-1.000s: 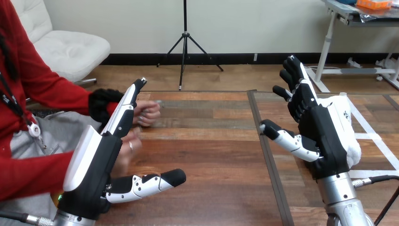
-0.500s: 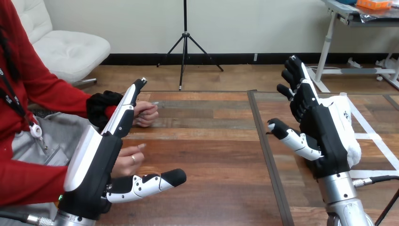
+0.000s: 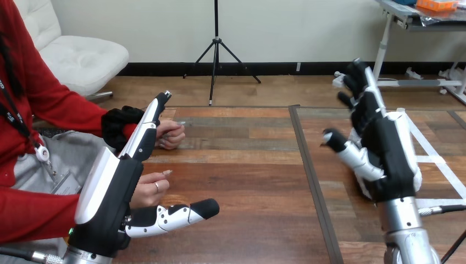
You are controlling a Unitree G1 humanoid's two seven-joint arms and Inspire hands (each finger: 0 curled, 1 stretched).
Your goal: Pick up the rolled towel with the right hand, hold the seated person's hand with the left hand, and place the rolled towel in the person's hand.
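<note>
A robotics test lab, by the look of it; two machine arms with silver forearms reach over a brown wooden plank desk (image 3: 247, 181), ending in the black-and-white jointed left hand (image 3: 104, 184) and right hand (image 3: 387, 148); strips of white tape (image 3: 434, 159) cross the desk's right part; a dark narrow strip (image 3: 310, 176) divides it; a person (image 3: 38, 99) sits at its left side.

So the table (image 3: 247, 181) is dark wooden planks, with a thin dark seam (image 3: 308, 176) running near to far a bit right of the middle. White tape strips (image 3: 439, 159) cross the right part, and a white rolled towel (image 3: 404, 125) lies there too, only partly in sight. At the left edge, the person's far hand (image 3: 170, 133) rests as a loose fist, and the person's near hand (image 3: 149, 187) lies closer in.
</note>
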